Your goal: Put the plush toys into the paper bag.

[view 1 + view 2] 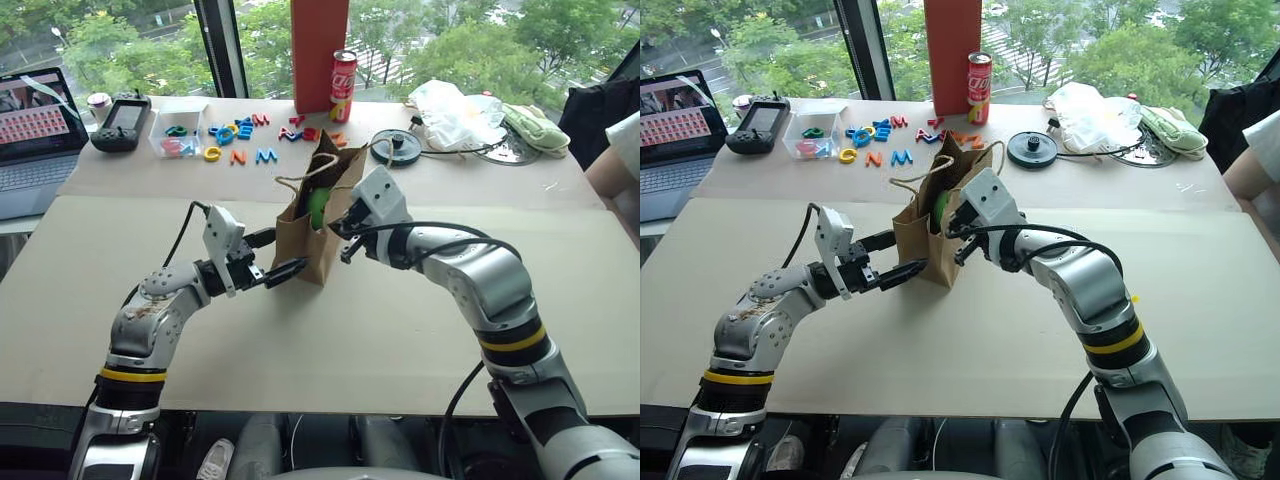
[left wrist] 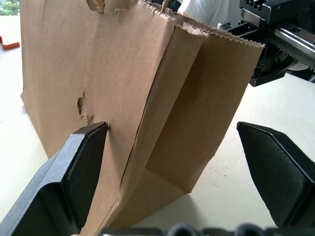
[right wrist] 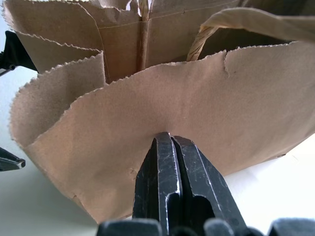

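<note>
The right tool (image 3: pixel 167 142) is closed, its two black fingers pressed together with the tips against the outer wall of the paper bag (image 1: pixel 312 235) just below the torn rim; whether a fold of paper is pinched between them cannot be told. The left tool (image 1: pixel 268 258) stands wide open on the opposite side of the bag, pointing level at its lower half. In the left wrist view one finger (image 2: pixel 81 167) touches the bag's creased side panel and the other stands well clear of the near corner.

Between the two tools the bag stands upright on the desk (image 1: pixel 330 340) with its mouth open and the twine handles (image 1: pixel 300 185) flopped over the rim. The lime-green plush (image 1: pixel 318 205) sits inside, visible through the mouth just beyond the right tool. I cannot find the red chili plush.

My reading is that one toy is in and the bag is being steadied or its mouth shaped. The next move calls for closing the left tool on the bag's near side while the right tool stays at the bag; the thin, already torn paper could buckle or tip if either tool pushes harder.

Beyond the bag lie coloured letters (image 1: pixel 240 140), a soda can (image 1: pixel 342 85) and a white plastic bag (image 1: pixel 455 112).
</note>
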You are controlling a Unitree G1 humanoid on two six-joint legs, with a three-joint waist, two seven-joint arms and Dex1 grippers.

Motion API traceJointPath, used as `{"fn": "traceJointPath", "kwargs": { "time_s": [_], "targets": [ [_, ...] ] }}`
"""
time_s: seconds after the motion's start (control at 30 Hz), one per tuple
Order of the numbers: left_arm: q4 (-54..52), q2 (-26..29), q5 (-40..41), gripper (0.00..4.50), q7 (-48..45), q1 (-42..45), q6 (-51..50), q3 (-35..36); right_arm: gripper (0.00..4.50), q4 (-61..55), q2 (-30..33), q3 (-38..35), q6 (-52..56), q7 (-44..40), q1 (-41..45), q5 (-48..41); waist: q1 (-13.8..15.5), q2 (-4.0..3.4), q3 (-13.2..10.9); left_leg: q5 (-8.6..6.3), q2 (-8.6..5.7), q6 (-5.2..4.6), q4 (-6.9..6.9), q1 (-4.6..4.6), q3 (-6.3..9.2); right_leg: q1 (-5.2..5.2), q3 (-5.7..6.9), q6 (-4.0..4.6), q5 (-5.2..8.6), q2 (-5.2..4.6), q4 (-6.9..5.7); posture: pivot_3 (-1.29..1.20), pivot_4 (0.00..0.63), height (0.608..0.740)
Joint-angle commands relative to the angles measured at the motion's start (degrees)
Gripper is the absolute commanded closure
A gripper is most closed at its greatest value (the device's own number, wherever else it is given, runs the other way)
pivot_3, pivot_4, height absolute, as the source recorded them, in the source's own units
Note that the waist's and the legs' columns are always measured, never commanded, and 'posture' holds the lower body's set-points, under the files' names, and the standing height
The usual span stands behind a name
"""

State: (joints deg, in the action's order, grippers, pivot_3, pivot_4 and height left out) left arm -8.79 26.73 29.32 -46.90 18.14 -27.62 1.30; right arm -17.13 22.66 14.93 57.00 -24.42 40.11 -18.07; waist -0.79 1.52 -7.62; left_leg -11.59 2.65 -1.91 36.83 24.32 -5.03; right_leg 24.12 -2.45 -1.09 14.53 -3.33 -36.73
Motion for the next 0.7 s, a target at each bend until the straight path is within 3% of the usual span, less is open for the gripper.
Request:
{"fn": "traceJointPath", "kwargs": {
  "time_s": [0.03,0.7],
  "targets": [
    [-4.11,-1.01,-1.2,0.0,1.37,-1.16,1.97,-1.25,4.48,-1.19,-1.74,-0.93,0.17,1.03,2.23,0.68,0.0,0.0,0.0,0.0,0.01,0.0,0.0,0.0,0.0,0.01,0.0,0.0,0.0,0.01,0.0,0.0,0.15,0.739],
    [2.65,-10.17,-11.82,0.0,11.47,2.8,8.2,-5.57,4.48,-0.01,-4.92,-1.62,1.62,2.23,2.82,2.17,-0.05,0.0,0.0,0.0,-0.01,0.0,0.0,0.0,0.01,0.0,0.01,0.0,0.0,0.01,-0.03,0.0,0.15,0.739]
  ]
}}
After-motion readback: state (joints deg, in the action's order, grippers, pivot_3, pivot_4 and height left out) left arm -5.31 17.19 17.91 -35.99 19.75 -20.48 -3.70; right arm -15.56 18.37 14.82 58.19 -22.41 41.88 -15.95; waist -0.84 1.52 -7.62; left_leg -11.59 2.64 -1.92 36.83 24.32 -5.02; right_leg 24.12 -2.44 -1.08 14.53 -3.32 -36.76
